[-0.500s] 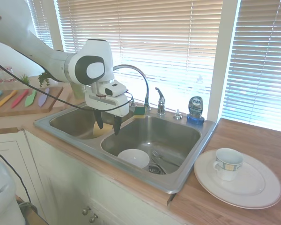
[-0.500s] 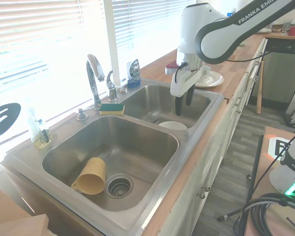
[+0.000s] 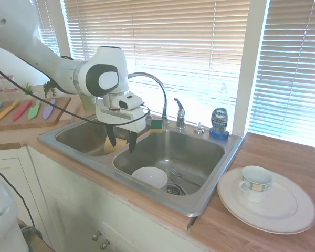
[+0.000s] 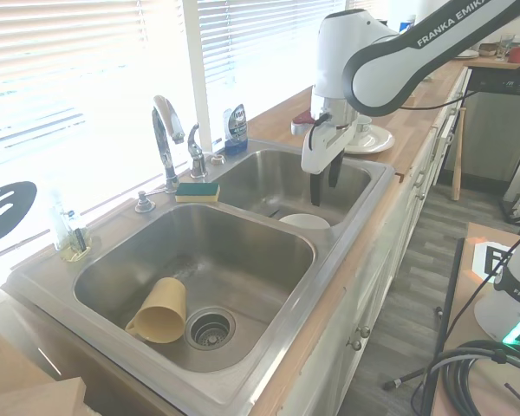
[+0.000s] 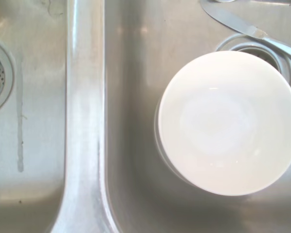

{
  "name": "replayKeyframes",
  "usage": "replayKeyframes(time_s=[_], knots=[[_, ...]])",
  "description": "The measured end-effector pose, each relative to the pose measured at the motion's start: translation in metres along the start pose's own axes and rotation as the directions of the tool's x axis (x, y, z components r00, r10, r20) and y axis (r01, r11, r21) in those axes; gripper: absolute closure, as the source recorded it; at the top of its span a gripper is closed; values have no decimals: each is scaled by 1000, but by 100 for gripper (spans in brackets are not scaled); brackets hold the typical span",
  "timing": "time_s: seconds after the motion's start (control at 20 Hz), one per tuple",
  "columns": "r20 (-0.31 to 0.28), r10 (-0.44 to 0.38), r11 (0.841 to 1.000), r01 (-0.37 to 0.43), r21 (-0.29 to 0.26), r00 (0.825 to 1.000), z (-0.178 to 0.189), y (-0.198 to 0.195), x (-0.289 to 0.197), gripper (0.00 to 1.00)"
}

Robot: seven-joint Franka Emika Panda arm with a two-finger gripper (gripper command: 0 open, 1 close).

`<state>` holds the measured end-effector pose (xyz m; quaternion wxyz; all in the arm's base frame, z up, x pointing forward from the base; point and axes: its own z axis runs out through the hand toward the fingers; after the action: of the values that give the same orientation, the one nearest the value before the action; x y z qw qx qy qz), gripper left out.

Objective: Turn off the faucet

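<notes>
The faucet [image 3: 152, 84] is a chrome tap with a tall arched spout [image 4: 165, 139] at the back of the double sink. Its short lever handle [image 3: 179, 112] [image 4: 195, 152] stands on a post just right of the spout base. My gripper [image 3: 121, 140] [image 4: 324, 187] hangs open and empty above the divider [image 5: 85, 116] between the two basins, near the sink's front edge. It is well forward of the handle and apart from it. No water is running from the spout.
A white bowl [image 3: 149, 177] [image 5: 228, 121] and a knife [image 5: 242, 26] lie in the right basin, a yellow cup [image 4: 160, 310] in the left. A sponge [image 3: 156, 125], a small chrome cap [image 3: 199, 128] and a soap bottle [image 3: 219, 122] line the back rim. A plate [image 3: 289, 215] with a mug [image 3: 255, 182] sits on the counter.
The wrist has shifted a little over the divider. The gripper stays open and nothing in the sink has moved.
</notes>
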<state>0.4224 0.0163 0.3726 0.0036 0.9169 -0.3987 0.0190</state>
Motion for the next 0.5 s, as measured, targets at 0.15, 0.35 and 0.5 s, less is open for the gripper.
replayKeyframes(time_s=[0.15,0.35,0.5], knots=[[0,7,1000,-7,0,1000,0,2,2,100],[-2,12,1000,-12,1,1000,1,3,4,100],[-2,13,1000,-13,1,1000,2,3,5,100]])
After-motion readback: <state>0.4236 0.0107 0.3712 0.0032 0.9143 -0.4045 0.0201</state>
